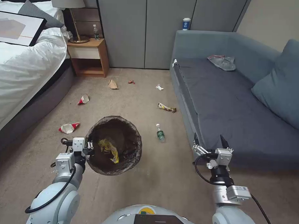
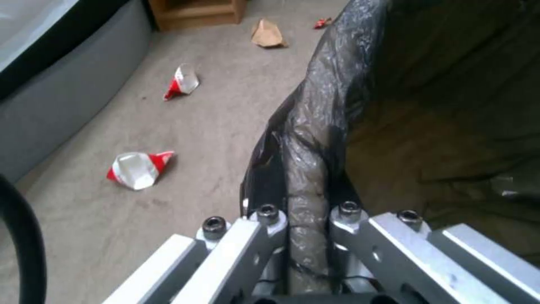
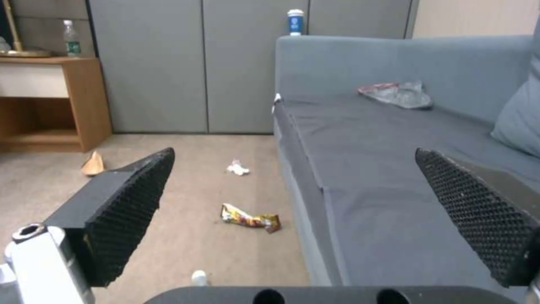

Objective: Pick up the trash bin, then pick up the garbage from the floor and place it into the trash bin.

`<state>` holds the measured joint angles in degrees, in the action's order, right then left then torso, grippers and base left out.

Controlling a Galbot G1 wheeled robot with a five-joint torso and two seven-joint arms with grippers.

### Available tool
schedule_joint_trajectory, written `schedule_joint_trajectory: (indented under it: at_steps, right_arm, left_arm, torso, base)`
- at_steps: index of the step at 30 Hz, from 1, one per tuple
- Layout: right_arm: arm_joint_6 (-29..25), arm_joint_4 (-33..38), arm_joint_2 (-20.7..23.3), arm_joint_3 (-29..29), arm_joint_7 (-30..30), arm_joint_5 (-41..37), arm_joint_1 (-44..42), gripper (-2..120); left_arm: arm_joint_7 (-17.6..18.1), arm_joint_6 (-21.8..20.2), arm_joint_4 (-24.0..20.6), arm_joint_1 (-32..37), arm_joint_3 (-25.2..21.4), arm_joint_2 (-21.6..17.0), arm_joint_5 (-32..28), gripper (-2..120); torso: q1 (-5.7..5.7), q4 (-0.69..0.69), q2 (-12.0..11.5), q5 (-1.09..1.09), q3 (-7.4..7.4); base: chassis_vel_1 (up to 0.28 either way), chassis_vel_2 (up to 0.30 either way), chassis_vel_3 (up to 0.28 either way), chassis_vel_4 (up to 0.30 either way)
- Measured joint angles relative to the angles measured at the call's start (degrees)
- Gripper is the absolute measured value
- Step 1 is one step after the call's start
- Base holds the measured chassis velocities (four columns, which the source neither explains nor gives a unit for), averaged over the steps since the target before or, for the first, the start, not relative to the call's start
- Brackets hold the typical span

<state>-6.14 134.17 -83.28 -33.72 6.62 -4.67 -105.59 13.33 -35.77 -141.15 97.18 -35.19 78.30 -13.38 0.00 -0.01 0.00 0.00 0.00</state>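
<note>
trash bin (image 1: 114,145) holding a yellow wrapper (image 1: 110,149), left pincer (image 1: 89,148) clamped on its rim, right pincer (image 1: 210,141) wide open, empty

Beige carpet floor (image 1: 137,98); on it two crushed red-white paper cups (image 1: 69,127), brown paper bag (image 1: 113,85), white tissue (image 1: 159,87), snack wrapper (image 1: 167,108), green-labelled bottle (image 1: 160,133).

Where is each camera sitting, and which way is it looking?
Head view: sits on the head, looks down at the carpet; both arms show, left tool gripping the trash bin, right tool open by the sofa.
Left wrist view: sits on the left wrist, looks along the bin's rim; the tool's metal links show.
Right wrist view: sits on the right wrist, looks toward the wardrobe; two black fingers show.
Shared: head and right wrist views both show the snack wrapper.
</note>
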Motion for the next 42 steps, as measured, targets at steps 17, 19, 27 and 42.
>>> schedule_joint_trajectory:
  at_steps: [17,19,27,42]
  right_arm:
    - [-0.1,-0.1,-0.2,0.1,0.0,0.0,0.0,100]
    - [-0.1,-0.1,-0.2,0.2,0.0,0.1,0.0,100]
    - [-0.3,-0.1,-0.3,0.3,0.0,0.1,-0.1,100]
    - [-0.4,-0.1,-0.2,0.7,0.0,0.2,-0.2,100]
  left_arm:
    - [-0.1,0.0,0.1,-0.2,-0.1,0.0,0.0,2]
    - [-0.1,0.0,0.1,-0.1,-0.1,0.0,0.0,2]
    - [-0.1,0.0,0.1,-0.1,-0.1,0.1,0.0,2]
    - [-0.2,0.0,0.0,0.1,-0.1,0.1,0.1,2]
  torso:
    - [0.0,-0.01,0.0,0.0,0.0]
    - [0.0,-0.01,0.0,0.0,0.0]
    - [0.0,0.01,0.0,-0.01,0.0]
    - [0.0,0.01,0.0,0.0,0.0]
  base:
    - [-0.104,0.105,0.115,-0.113]
    - [-0.114,0.094,0.119,-0.128]
    - [-0.085,0.114,0.099,-0.111]
    - [-0.113,0.108,0.115,-0.103]
